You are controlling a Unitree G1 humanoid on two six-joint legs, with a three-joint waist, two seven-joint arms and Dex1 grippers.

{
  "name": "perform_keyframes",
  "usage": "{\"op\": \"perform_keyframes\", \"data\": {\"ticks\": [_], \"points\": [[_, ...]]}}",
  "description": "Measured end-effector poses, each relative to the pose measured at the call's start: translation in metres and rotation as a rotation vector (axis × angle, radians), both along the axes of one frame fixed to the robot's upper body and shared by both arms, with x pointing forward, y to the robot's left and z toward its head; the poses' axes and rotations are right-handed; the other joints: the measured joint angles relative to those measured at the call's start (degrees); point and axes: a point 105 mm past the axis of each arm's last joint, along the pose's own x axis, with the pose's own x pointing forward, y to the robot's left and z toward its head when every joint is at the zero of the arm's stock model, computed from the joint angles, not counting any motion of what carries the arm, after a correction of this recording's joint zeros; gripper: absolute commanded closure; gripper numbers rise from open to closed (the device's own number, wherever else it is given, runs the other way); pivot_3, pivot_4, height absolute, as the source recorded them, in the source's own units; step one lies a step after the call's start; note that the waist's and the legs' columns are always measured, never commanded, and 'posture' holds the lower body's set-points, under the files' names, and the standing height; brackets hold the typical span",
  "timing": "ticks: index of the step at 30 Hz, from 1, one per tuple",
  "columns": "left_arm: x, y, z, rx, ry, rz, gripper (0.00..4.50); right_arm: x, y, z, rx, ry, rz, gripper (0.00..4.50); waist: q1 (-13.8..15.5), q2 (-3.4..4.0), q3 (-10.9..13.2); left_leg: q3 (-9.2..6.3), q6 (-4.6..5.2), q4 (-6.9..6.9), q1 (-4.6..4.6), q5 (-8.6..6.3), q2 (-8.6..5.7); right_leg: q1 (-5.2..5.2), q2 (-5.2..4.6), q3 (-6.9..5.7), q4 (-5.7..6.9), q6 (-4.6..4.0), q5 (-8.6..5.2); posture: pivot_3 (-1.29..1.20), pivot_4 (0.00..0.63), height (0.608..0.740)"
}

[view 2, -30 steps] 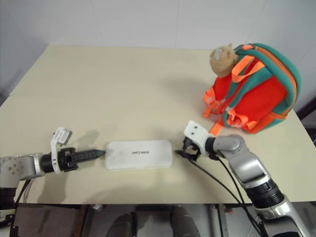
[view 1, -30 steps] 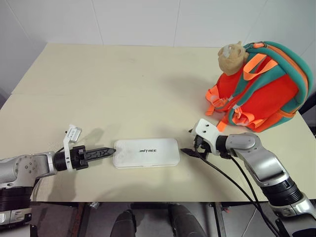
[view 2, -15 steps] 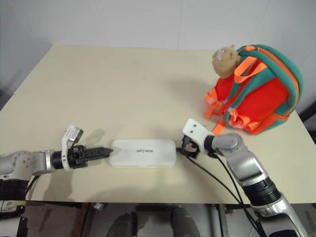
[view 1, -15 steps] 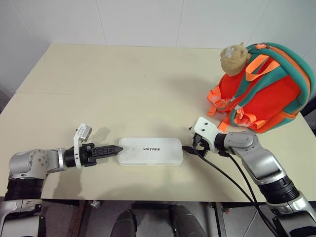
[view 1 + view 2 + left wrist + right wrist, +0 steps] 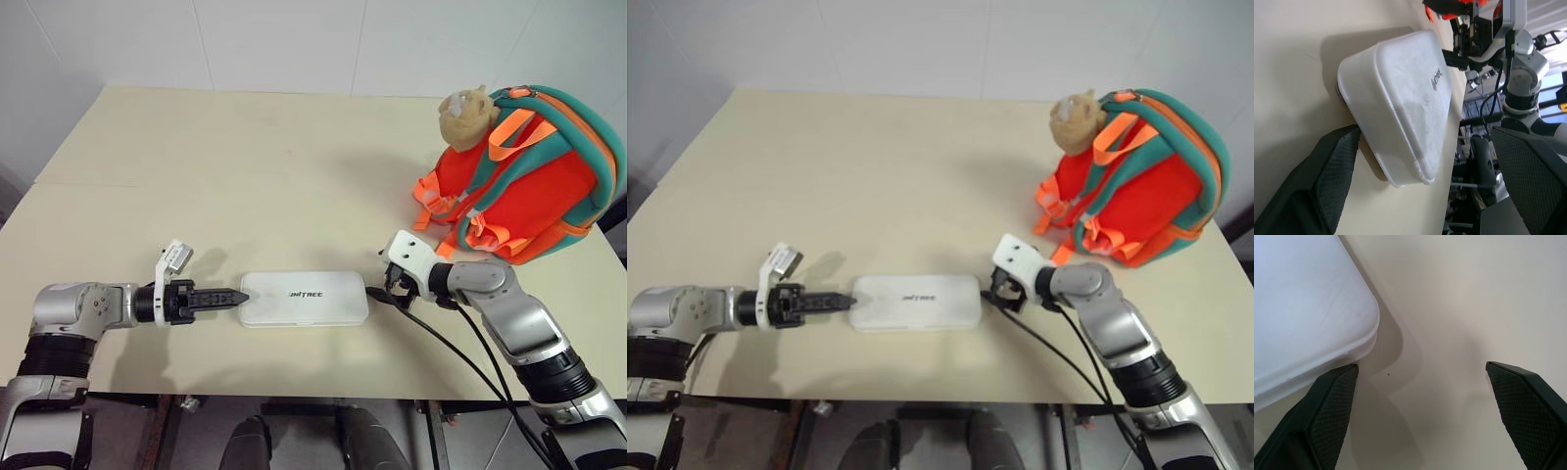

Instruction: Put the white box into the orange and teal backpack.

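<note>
The white box [image 5: 304, 299] lies flat near the table's front edge, with its UNITREE lettering facing up. My left gripper [image 5: 235, 296] lies level at the box's left end and is open. In the left wrist view its fingers [image 5: 1327, 186] stand wide apart with the end of the white box [image 5: 1400, 98] between their tips. My right gripper [image 5: 377, 291] is at the box's right end, also open. One corner of the white box [image 5: 1303, 298] sits beside one of its fingertips [image 5: 1332, 401]. The orange and teal backpack [image 5: 529, 186] stands upright at the table's right, just behind my right gripper.
A tan plush head [image 5: 462, 113] sits on the backpack's upper left. The beige table [image 5: 274, 176] stretches bare behind the box. Black cables [image 5: 460, 352] trail from my right wrist over the front edge.
The whole picture has shifted a little. My left arm has reached slightly rightward, bringing its fingers to the box's left end. The right gripper, box and backpack have kept still.
</note>
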Motion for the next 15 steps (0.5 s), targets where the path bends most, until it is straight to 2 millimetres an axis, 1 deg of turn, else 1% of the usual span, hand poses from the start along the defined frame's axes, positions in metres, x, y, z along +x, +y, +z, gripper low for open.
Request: {"op": "perform_keyframes", "data": {"ticks": [2,6,15], "points": [[-0.0014,-0.0055,-0.001,-0.001,0.003,-0.029,0.0,-0.0011,0.0048,-0.0002,0.012,0.0,0.018,0.06,-0.1,0.0,0.0,0.0,0.0,-0.02,-0.02,0.0,0.0,-0.01,0.0,0.0,-0.01,0.03,0.01,0.0,0.15,0.74],[-0.0034,-0.0073,-0.0016,0.053,-0.017,-0.055,0.0,-0.0015,0.0058,0.0004,0.013,-0.005,0.027,0.06,-0.1,0.0,0.0,0.0,0.0,-0.13,-0.01,-0.01,0.0,-0.04,0.0,0.0,-0.04,0.03,0.0,0.0,0.15,0.74],[0.0005,-0.0098,-0.0003,0.051,-0.025,-0.036,0.0,-0.002,0.0082,0.0008,0.019,-0.009,0.037,0.06,-0.1,0.0,0.0,-0.01,0.0,-0.12,-0.01,0.0,0.0,-0.06,0.0,0.0,-0.01,0.05,0.02,0.0,0.15,0.74]]}}
